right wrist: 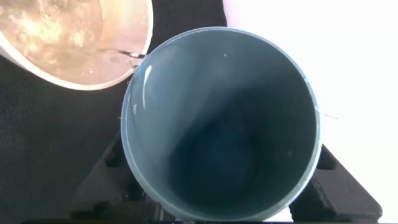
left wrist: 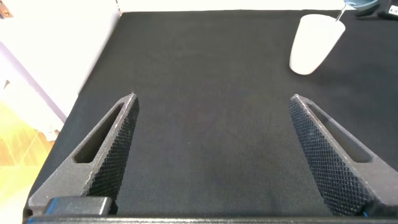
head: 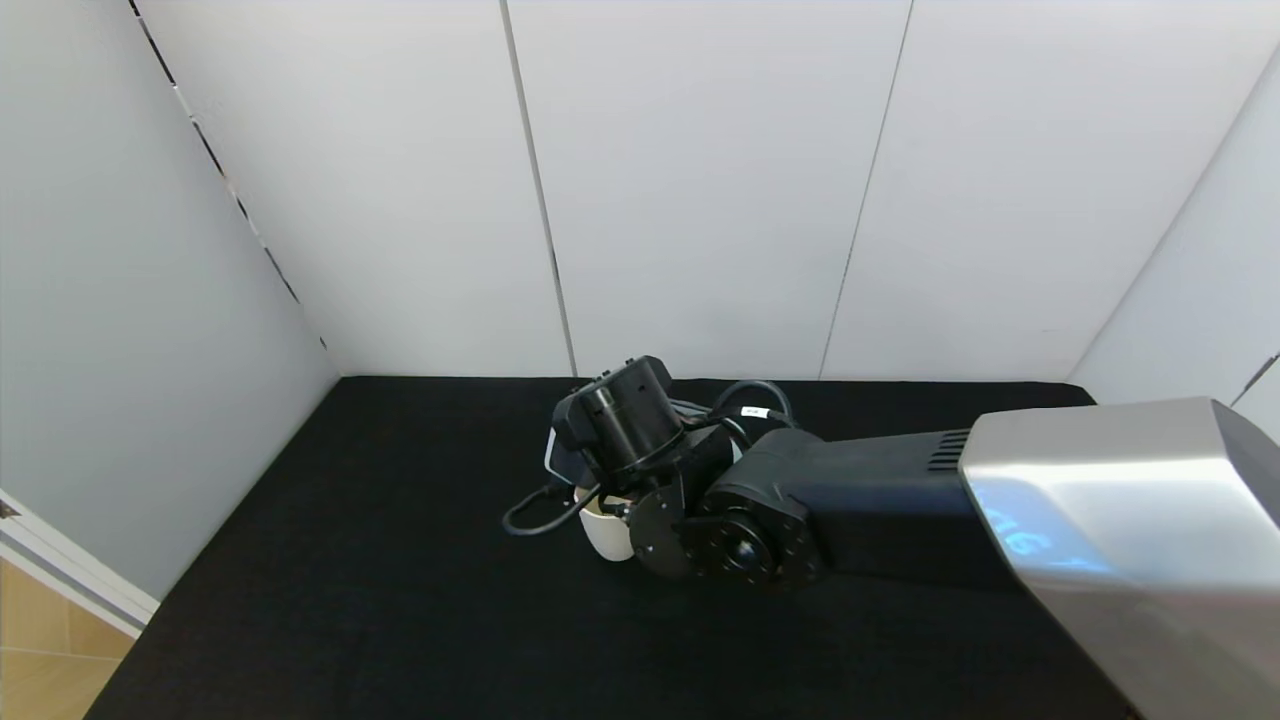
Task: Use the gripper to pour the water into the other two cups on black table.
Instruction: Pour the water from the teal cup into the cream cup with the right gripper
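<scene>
Step in hand: the right arm's black gripper (head: 610, 495) is tipping the matte teal-green tumbler (right wrist: 221, 124) over the cream-beige handleless tumbler (head: 607, 530), so the first of the two pours is judged to be under way.
Right gripper: its fingers are pressed tight on the teal tumbler's wall, holding it tilted with its mouth facing the wrist camera.
Water: a thin clear stream (right wrist: 121, 55) is leaving the teal rim and falling into the cream cup, whose inside is glinting wet; how much is left in the teal tumbler is hard to tell.
Cream cup: it is standing upright on the cloth near the middle of the table, just under the wrist and partly hidden by it in the head view.
Second cup: the periwinkle blue tumbler is not clearly showing in any view, so its place cannot be told.
Left gripper: the black textured gripper (left wrist: 211, 155) is hanging high over bare cloth, fingers spread wide and holding nothing, well apart from the cream cup.
Next move calls for: levelling the teal tumbler before it empties, then carrying it over to the other cup without dripping, as a judgement only.
Surface: the large matte black cloth-covered tabletop (head: 350, 600) is lying flat.
Room: plain white wall panels (head: 700, 180) are closing in the table on three sides; a strip of wooden floor (head: 40, 650) is showing at the left corner.
</scene>
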Robot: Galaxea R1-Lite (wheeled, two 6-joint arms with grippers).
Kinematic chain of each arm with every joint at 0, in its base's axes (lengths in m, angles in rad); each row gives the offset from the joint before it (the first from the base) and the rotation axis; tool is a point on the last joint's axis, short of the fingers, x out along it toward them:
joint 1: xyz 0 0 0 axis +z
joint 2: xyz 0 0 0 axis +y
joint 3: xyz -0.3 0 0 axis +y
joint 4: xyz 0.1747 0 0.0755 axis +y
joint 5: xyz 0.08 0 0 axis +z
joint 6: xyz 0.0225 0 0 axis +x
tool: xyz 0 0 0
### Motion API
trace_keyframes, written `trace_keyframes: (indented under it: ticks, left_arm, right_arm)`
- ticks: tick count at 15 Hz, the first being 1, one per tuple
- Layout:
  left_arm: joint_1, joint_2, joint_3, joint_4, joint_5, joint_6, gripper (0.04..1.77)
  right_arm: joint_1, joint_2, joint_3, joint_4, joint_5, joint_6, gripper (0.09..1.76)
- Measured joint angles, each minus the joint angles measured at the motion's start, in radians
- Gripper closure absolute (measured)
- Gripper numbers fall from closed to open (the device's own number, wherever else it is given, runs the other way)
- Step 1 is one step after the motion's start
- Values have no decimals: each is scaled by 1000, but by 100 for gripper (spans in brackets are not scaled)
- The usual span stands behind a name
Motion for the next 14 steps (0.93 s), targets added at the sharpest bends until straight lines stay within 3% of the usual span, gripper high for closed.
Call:
trace_keyframes:
  ticks: [10,14]
  left_arm:
    - [0,0,0,0,0,0,9]
    - [0,0,0,0,0,0,9]
  right_arm:
    - [6,-2,-3,-1,-2,-98,63]
    - [7,-2,-5,-2,-49,-126,63]
